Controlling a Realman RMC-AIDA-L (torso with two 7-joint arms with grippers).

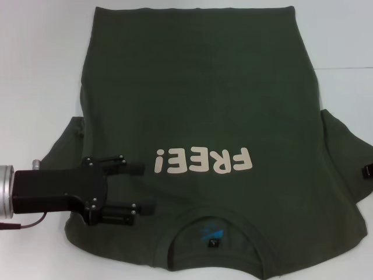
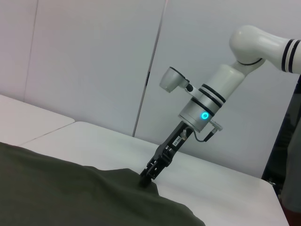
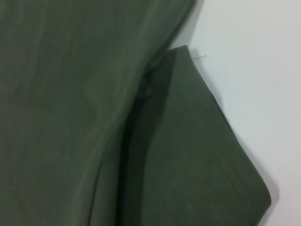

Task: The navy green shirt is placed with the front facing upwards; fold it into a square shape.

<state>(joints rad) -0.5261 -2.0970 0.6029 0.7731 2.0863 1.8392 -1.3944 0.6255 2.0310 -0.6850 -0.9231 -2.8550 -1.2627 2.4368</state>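
Note:
The navy green shirt (image 1: 198, 105) lies front up on the white table, with its cream letters (image 1: 204, 160) and blue neck label (image 1: 211, 233) near me. My left gripper (image 1: 141, 186) is open and empty above the shirt's left shoulder, fingers pointing toward the collar. My right gripper (image 1: 367, 171) shows only at the right edge, at the right sleeve (image 1: 347, 146). In the left wrist view, the right gripper (image 2: 146, 180) comes down onto the sleeve's edge, closing on the cloth, which rises slightly to it. The right wrist view shows the sleeve (image 3: 197, 155) beside the body.
The bare white table (image 1: 35, 64) lies left and right of the shirt. A seam (image 1: 344, 68) runs across the table at the far right. White wall panels (image 2: 94, 56) stand behind the table in the left wrist view.

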